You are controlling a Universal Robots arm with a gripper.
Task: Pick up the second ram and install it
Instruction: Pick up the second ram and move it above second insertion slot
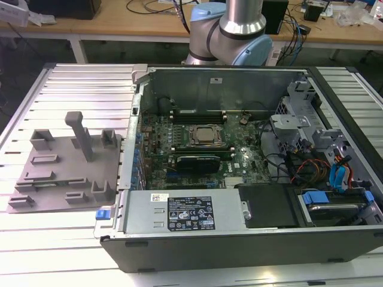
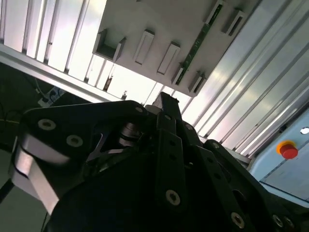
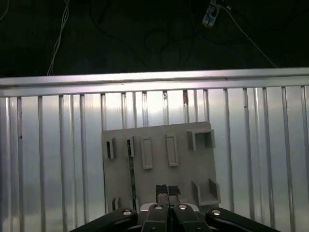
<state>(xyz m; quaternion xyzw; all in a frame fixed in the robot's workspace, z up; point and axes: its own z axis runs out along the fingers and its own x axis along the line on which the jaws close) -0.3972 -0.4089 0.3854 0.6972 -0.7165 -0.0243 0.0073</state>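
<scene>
- Green, thin and flat, the second ram [image 3: 131,169] [image 2: 197,44] is a long circuit-board stick. In both wrist views we see it standing on edge in narrow slots near one side of the matte grey plastic holder plate [image 3: 183,174] [image 2: 159,19] [image 1: 60,173].
- That plate is rectangular, with raised slot blocks and open-sided pockets moulded on it. In the exterior view a square grey post [image 1: 81,134] stands up from it.
- Our black metal gripper [image 3: 167,190] [image 2: 163,101], built of bolted linkage bars, hangs over the plate's edge, beside the stick and apart from it. Its two dark pads [image 3: 161,190] are pressed together with nothing between them.
- Under the plate lies the shiny ribbed aluminium table [image 3: 58,145] [image 1: 78,89].
- Just beside the plate, on the exterior view's right, sits the open black computer case [image 1: 239,251] with its green motherboard [image 1: 197,149].
- A red mushroom-shaped button [image 2: 288,150] sits well apart from the plate.
- We cannot make out chips on the stick.
- In the first wrist view the gripper's body hides the stick's near end.
- The silver and pale blue robot arm [image 1: 239,30], beyond the case from the plate, is cut off by the frame edge.
</scene>
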